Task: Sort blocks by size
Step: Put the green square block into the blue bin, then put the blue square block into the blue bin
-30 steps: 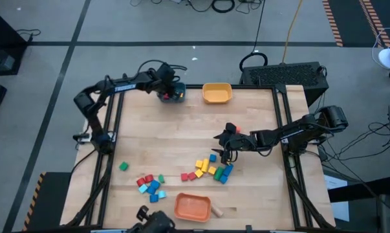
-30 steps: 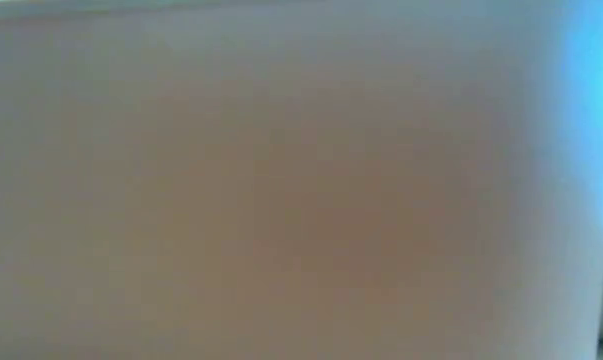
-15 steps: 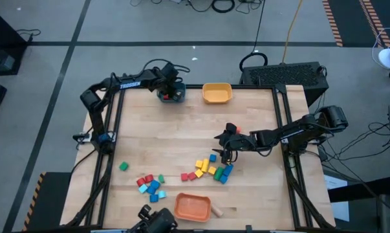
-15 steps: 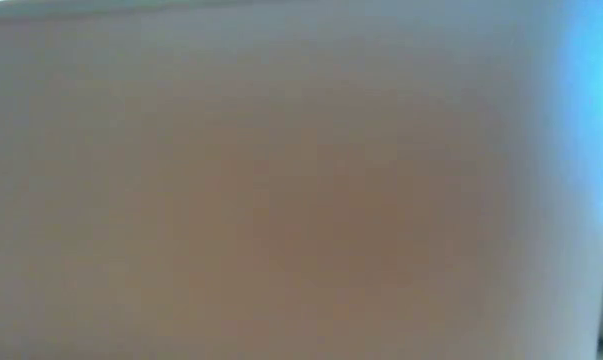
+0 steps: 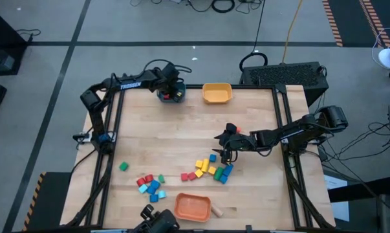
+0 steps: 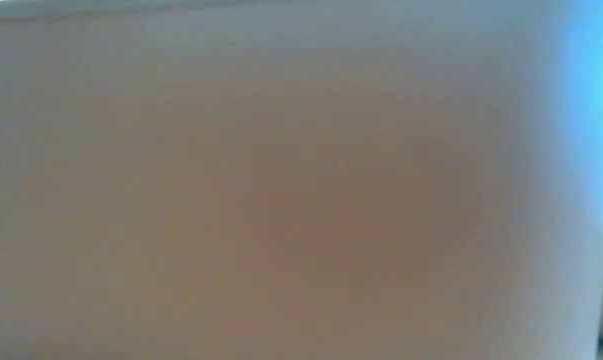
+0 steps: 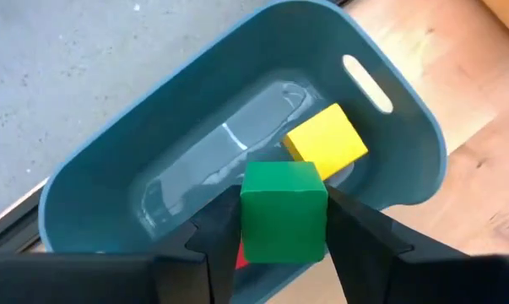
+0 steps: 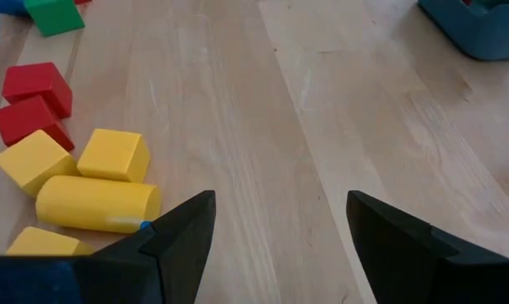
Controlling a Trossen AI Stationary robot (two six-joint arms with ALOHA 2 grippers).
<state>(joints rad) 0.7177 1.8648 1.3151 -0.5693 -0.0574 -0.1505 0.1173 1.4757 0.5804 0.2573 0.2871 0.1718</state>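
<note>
Left gripper (image 7: pixel 284 232) sits over the teal bowl (image 7: pixel 102 160) at the table's far edge; a green cube (image 7: pixel 284 211) lies between its fingers (image 7: pixel 216 241), which flank it closely, though whether they still pinch it or have just parted I cannot tell; a yellow cube (image 7: pixel 326 143) rests on the bowl floor just behind the green one, a sliver of red showing below.

Right gripper (image 8: pixel 279 228) hangs low over bare wood right of table centre, jaws spread wide, nothing between them; just beside one finger lie a yellow cylinder (image 8: pixel 98 203), yellow cubes (image 8: pixel 112 154) and two red cubes (image 8: pixel 36 84).

High view: main cluster of blocks (image 5: pixel 211 169) near the right gripper; second cluster (image 5: pixel 151 183) toward the near left; lone green block (image 5: pixel 123 166) apart; yellow bowl (image 5: pixel 216 93) at far edge; orange bowl (image 5: pixel 193 206) at near edge, a plain wood piece (image 5: pixel 216 210) beside it.

Low view: uniformly blurred, nothing legible.
</note>
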